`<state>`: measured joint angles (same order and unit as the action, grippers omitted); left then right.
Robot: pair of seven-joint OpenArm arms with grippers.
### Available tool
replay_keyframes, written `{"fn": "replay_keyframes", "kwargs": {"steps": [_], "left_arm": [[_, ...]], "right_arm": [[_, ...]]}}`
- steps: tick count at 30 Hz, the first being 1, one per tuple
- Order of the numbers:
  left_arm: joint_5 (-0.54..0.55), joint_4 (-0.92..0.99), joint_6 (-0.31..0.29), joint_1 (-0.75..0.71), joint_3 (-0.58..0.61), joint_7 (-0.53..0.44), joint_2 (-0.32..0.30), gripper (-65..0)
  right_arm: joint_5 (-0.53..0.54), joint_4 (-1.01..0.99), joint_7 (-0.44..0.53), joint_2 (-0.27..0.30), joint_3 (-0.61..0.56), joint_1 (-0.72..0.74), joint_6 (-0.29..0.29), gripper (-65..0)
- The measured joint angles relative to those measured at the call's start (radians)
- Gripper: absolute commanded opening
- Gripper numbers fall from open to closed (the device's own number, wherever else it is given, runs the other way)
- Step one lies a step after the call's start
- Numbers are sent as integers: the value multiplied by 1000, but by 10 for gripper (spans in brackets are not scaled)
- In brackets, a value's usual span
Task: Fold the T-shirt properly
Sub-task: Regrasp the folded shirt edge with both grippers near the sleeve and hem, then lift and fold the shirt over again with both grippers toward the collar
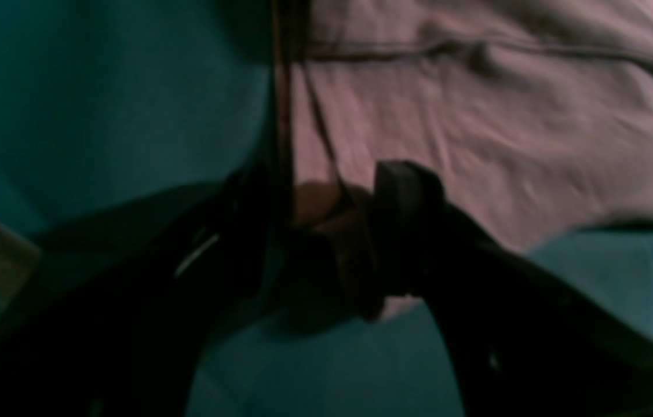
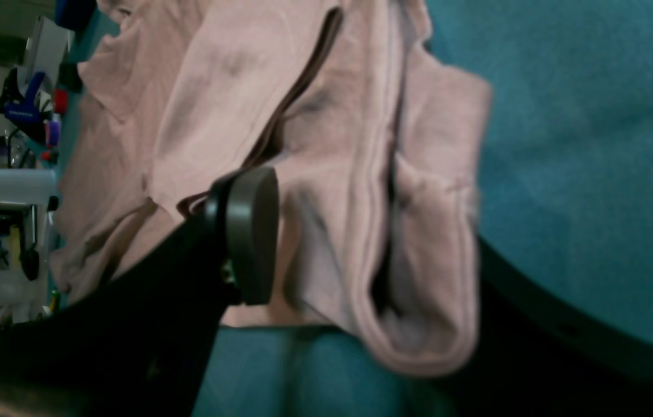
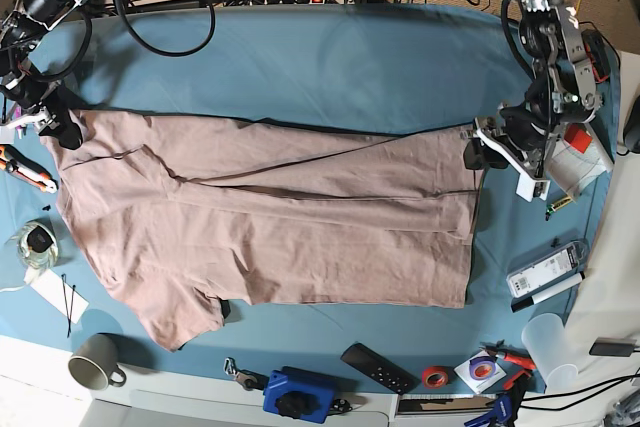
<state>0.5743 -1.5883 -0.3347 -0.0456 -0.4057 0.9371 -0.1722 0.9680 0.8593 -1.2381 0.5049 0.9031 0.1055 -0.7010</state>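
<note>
The blue cloth table cover point(image 3: 330, 67) is spread over the whole worktop, and the large dusty mauve-brown cotton T-shirt point(image 3: 270, 227) is laid across its middle, wrinkled, with one long flap already turned over the body, so a first lengthwise fold is judged to be in hand. The left gripper point(image 3: 478, 147) is set at the shirt's right edge and the right gripper point(image 3: 55, 127) at its far-left corner, each with jaws part open and cloth lying between them, seemingly placed to take the two ends together. Near the front edge a grey ceramic mug point(image 3: 95, 362) and a clear plastic cup point(image 3: 553, 339) are seen, their contents impossible to tell.
</note>
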Motion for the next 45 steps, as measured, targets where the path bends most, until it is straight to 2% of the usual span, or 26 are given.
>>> {"fn": "replay_keyframes", "kwargs": {"steps": [5,10,14,18,19,27,30,39,42,45], "left_arm": [[111,61,-6,59,-2,117,-2,-375],[149,64,-6,60,-1,137,0,-392],[128,65,-6,56,-1,137,0,-496],[126,66,1,51,-1,137,0,-650],[126,66,1,51,-1,137,0,-650],[127,53,1,52,-1,195,0,-650],[126,26,26,50,-1,229,-6,-650],[133,0,23,43,1,251,-76,-650],[162,-2,23,37,2,270,-109,-650],[172,-36,20,-1,2,276,-125,-650]], "right_arm": [[0,0,-3,0,0,0,0,-363],[1,0,-3,0,0,0,0,-367],[-16,0,-5,-1,0,0,0,-509],[-24,0,-18,-2,0,-1,2,-638],[-24,0,-18,-2,0,-1,4,-650],[-4,0,-19,-4,0,0,5,-650],[19,-1,-43,-5,0,0,4,-650],[28,166,-131,-6,-2,-18,5,-650],[77,235,-180,0,-2,-39,3,-650],[110,280,-187,11,-5,-69,4,-650]]}}
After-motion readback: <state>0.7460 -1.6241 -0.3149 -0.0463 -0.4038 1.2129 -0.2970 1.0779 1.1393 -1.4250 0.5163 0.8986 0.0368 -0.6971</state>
